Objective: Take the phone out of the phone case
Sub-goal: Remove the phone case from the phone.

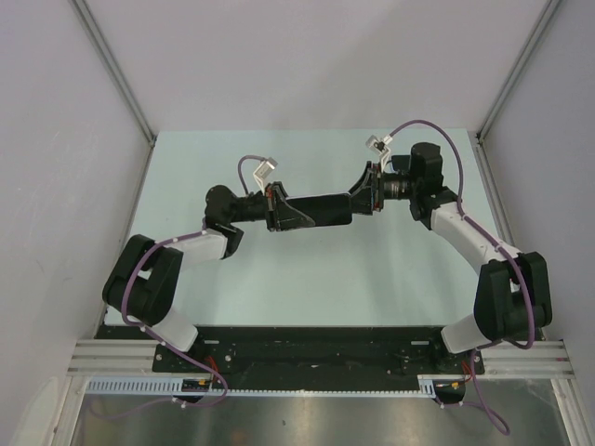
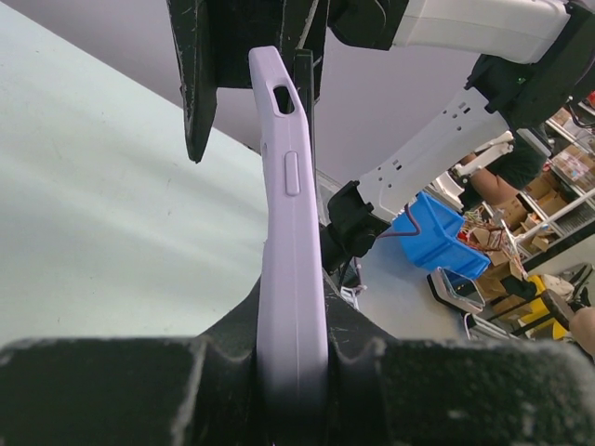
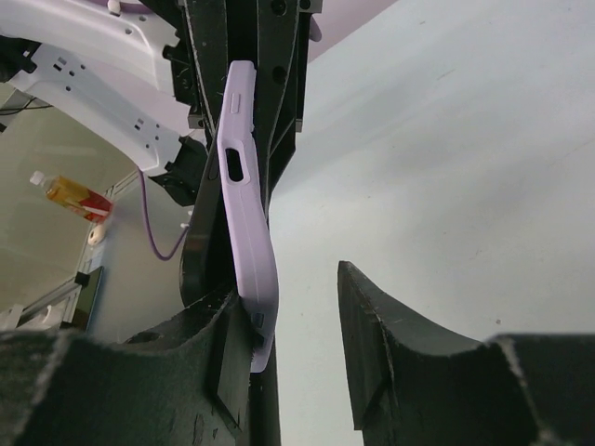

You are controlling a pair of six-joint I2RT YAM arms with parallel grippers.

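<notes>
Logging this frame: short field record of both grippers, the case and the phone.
left gripper: shut on one end of the lavender phone case
right gripper: open; case end against one finger, the other apart
phone case: held above the table, bowed near the right gripper
phone: dark slab between the grippers, seemingly not out yet

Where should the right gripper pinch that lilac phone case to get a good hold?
The lilac phone case end nearest the right gripper, coming endwise, one finger on each broad face. That end seems to bow away from the dark phone, and the left gripper clamps the far end.
</notes>
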